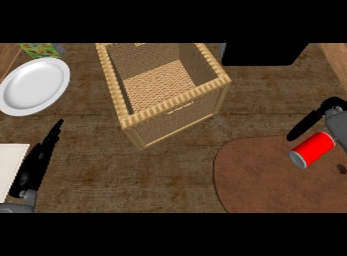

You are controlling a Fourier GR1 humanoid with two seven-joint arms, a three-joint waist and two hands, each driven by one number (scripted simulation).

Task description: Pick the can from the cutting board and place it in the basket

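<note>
Dark wooden worktop point(95, 165): basket point(205, 107) upright at centre, nothing in it. Red can point(312, 149) on its side over the brown cutting board point(264, 180), my right hand point(316, 120) open beside it. Left hand point(39, 157) straight-fingered, resting. Grasp not yet made, I judge; grasp, carry and placing remain.

cutting board point(264, 175) cut off below.
</note>
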